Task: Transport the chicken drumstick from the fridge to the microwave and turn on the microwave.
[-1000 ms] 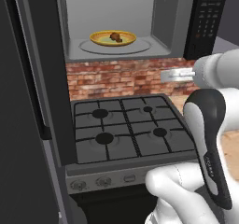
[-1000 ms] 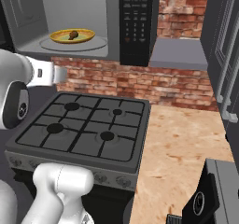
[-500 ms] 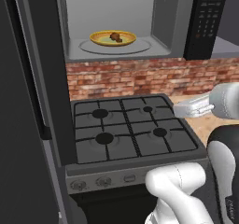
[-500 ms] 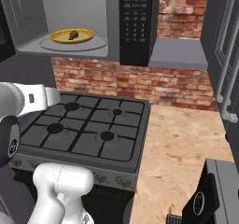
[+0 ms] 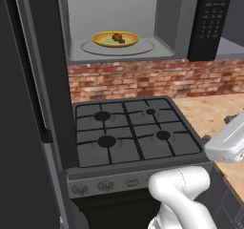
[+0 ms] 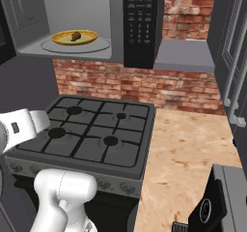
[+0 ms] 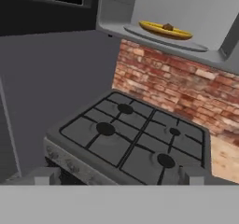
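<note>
The chicken drumstick (image 5: 117,37) (image 6: 75,35) (image 7: 167,27), small and dark brown, lies on a yellow plate (image 5: 102,41) (image 6: 60,37) (image 7: 151,29). The plate rests on the round turntable inside the microwave (image 5: 209,23) (image 6: 140,28), whose door stands open to the left. My gripper (image 7: 117,177) is open and holds nothing. It hangs low in front of the stove, well below the microwave and apart from it. My white forearm (image 5: 228,144) (image 6: 21,127) reaches across the stove's front edge.
A black gas stove (image 5: 128,130) (image 6: 96,129) (image 7: 135,134) with several burners sits under the microwave against a red brick wall (image 5: 157,78). A tan counter (image 5: 209,111) (image 6: 188,149) runs to its right. A dark tall panel (image 5: 28,104) stands at the left.
My arm has swung down from microwave height to low over the stove's front edge. The jaws stayed open; the drumstick and plate did not move.
</note>
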Available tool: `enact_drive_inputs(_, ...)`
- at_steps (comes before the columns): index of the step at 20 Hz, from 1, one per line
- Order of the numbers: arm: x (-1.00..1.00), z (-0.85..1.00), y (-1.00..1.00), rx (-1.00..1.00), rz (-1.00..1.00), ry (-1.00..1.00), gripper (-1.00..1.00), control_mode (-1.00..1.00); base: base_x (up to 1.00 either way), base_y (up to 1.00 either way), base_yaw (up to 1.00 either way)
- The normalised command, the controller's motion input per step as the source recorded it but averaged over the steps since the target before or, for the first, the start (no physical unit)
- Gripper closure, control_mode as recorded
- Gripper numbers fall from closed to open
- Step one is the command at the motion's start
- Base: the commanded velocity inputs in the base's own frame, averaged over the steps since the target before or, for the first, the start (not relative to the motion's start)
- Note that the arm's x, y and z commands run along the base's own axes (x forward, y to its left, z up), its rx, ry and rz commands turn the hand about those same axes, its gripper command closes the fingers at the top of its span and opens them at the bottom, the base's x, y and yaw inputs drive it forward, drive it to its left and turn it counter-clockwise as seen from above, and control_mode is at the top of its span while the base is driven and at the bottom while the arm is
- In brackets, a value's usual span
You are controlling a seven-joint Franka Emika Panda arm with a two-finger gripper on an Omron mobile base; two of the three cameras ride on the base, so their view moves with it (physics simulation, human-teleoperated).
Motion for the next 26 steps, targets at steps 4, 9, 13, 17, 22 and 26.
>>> enact_drive_inputs(4, -0.64, -0.47, 0.06, -0.19, 0.01, -0.12, -1.00, -1.00, 0.00, 0.00, 0.00)
enact_drive_inputs(9, -0.40, -0.56, 0.26, -0.26, 0.00, -0.18, -1.00, -1.00, 0.00, 0.00, 0.00)
enact_drive_inputs(13, -0.11, -0.48, 0.43, -0.28, 0.00, -0.23, -1.00, -1.00, 0.00, 0.00, 0.00)
enact_drive_inputs(17, -0.03, -0.35, 0.38, -0.26, 0.00, -0.26, -1.00, -1.00, 0.00, 0.00, 0.00)
enact_drive_inputs(22, -0.03, -0.37, 0.34, -0.25, 0.00, -0.33, -1.00, -1.00, 0.00, 0.00, 0.00)
enact_drive_inputs(26, -0.11, -0.39, 0.22, -0.25, 0.06, -0.43, -1.00, -1.00, 0.00, 0.00, 0.00)
